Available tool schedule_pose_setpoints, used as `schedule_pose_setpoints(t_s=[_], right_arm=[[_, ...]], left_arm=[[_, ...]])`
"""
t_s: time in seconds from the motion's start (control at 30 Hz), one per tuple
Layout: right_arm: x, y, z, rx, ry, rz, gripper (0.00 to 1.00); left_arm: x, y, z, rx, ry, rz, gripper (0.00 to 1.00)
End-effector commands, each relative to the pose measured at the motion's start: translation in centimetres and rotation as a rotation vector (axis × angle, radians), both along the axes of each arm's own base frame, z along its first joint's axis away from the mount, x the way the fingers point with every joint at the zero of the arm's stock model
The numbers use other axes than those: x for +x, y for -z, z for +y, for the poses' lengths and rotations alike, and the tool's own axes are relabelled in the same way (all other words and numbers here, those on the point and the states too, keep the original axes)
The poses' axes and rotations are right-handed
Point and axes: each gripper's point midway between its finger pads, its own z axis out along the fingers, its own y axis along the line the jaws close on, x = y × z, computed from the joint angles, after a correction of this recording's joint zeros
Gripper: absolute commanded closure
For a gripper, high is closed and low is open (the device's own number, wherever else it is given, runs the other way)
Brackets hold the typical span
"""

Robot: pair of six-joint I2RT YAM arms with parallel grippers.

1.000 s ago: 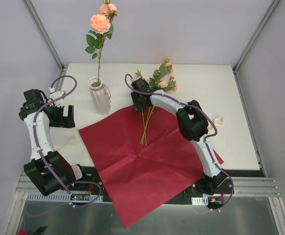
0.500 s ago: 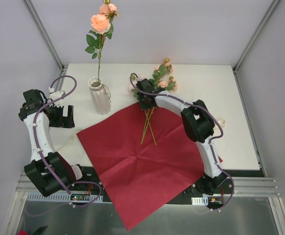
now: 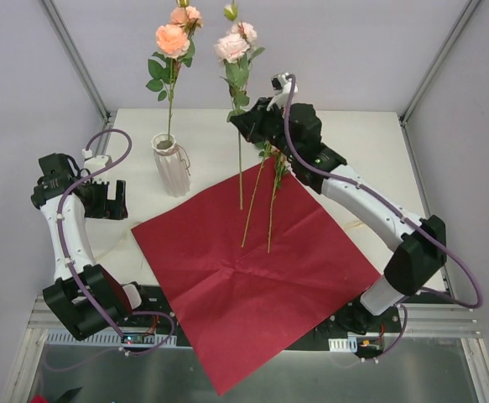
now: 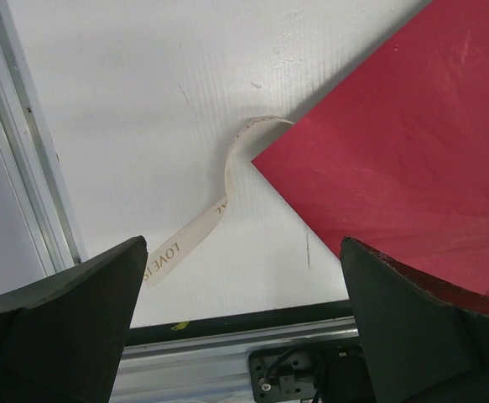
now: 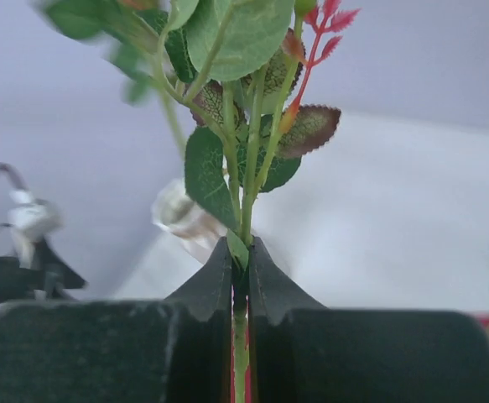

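Observation:
My right gripper (image 3: 251,122) is raised above the table's back middle and is shut on the green stem of a pale pink rose (image 3: 231,46). The rose stands upright, its stem hanging down to the red paper sheet (image 3: 252,277). In the right wrist view the fingers (image 5: 219,277) pinch the stem (image 5: 246,210) just under its leaves. Two more flower stems (image 3: 261,210) lie on the sheet, their heads partly hidden by my right arm. A white ribbed vase (image 3: 171,165) holds an orange-pink rose (image 3: 173,39). My left gripper (image 3: 101,201) hangs open, nothing in it, left of the sheet.
A cream ribbon (image 4: 195,227) with printed letters lies on the white table beside the corner of the red sheet (image 4: 395,143), seen between my left fingers (image 4: 59,319) in the left wrist view. The table's metal rail (image 4: 227,353) runs below. Frame posts stand at the back corners.
My right arm rose from the flowers on the table and swung up and back, lifting one pink rose upright. The two other stems shifted slightly on the sheet. The left arm stayed put.

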Motion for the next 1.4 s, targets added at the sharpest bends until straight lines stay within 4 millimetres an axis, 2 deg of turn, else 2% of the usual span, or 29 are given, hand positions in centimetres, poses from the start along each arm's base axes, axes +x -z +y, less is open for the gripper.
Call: schedule_pose_setpoints(t_s=[0.0,0.03,0.07,0.13,0.17,0.2,0.23,0.27,0.3,0.33,0.37,0.4,0.43,0.47,0.5,0.63,0.83,1.0,1.13,1.27,1.37], right_arm=[[-5.2,-9.6,3.5,0.279,-0.219,-0.364,0.99],[-6.3,-12.0,3.9,0.311,-0.242,-0.480,0.99],[-7.7,-12.5,5.6,0.284,-0.303,-0.570,0.99],[-10.1,-16.2,6.6,0.329,-0.369,-0.754,0.99],[-10.4,-15.7,8.3,0.334,-0.407,-0.790,0.99],[-10.9,-16.4,8.8,0.351,-0.427,-0.848,0.99],[-12.2,-19.8,8.2,0.436,-0.433,-0.974,0.99],[-12.2,-18.8,9.7,0.448,-0.469,-1.001,0.99],[-12.4,-19.8,9.8,0.481,-0.464,-1.039,0.99],[-12.4,-21.7,9.7,0.503,-0.442,-1.070,0.99],[-12.0,-21.1,11.0,0.493,-0.447,-1.066,0.99],[-11.8,-21.4,11.3,0.498,-0.438,-1.078,0.99],[-12.3,-23.6,10.8,0.529,-0.423,-1.121,0.99],[-11.6,-22.6,12.0,0.513,-0.427,-1.112,0.99],[-11.4,-22.6,12.6,0.498,-0.421,-1.112,0.99],[-10.1,-23.4,13.7,0.494,-0.383,-1.143,0.99],[-7.4,-21.6,14.9,0.463,-0.332,-1.129,0.99],[-4.7,-18.4,15.8,0.423,-0.304,-1.078,0.99],[-3.1,-14.8,17.2,0.370,-0.294,-1.028,0.99],[-1.6,-12.0,18.2,0.349,-0.278,-0.974,0.99],[-1.3,-10.2,19.0,0.306,-0.289,-0.929,0.99]], left_arm=[[0.0,-1.9,0.2,0.010,-0.005,-0.046,0.01],[0.0,-2.0,0.2,0.007,-0.006,-0.044,0.01],[0.1,-2.2,0.2,0.004,-0.009,-0.050,0.01],[0.2,-2.4,0.0,-0.019,-0.013,-0.050,0.01],[0.3,-2.7,0.1,-0.022,-0.021,-0.059,0.01],[0.3,-2.8,0.0,-0.035,-0.023,-0.059,0.01],[0.4,-2.8,0.0,-0.047,-0.031,-0.054,0.01],[0.5,-2.9,0.1,-0.053,-0.034,-0.054,0.01],[0.5,-2.9,0.1,-0.060,-0.038,-0.053,0.01],[0.5,-2.7,0.0,-0.067,-0.033,-0.047,0.01],[0.5,-2.8,0.0,-0.069,-0.037,-0.048,0.01],[0.5,-2.8,0.1,-0.074,-0.043,-0.048,0.01],[0.5,-2.9,0.0,-0.087,-0.040,-0.049,0.01],[0.4,-3.1,-0.1,-0.094,-0.039,-0.049,0.01],[0.3,-3.2,-0.1,-0.101,-0.039,-0.049,0.01],[0.0,-3.3,0.5,-0.107,-0.050,-0.047,0.01],[0.0,-4.7,1.2,-0.100,-0.060,-0.055,0.01],[-0.1,-4.7,1.3,-0.107,-0.056,-0.053,0.01],[-0.1,-4.6,1.4,-0.113,-0.053,-0.051,0.01],[-0.3,-4.4,1.3,-0.113,-0.047,-0.049,0.01],[-0.4,-4.3,1.5,-0.114,-0.049,-0.051,0.01]])
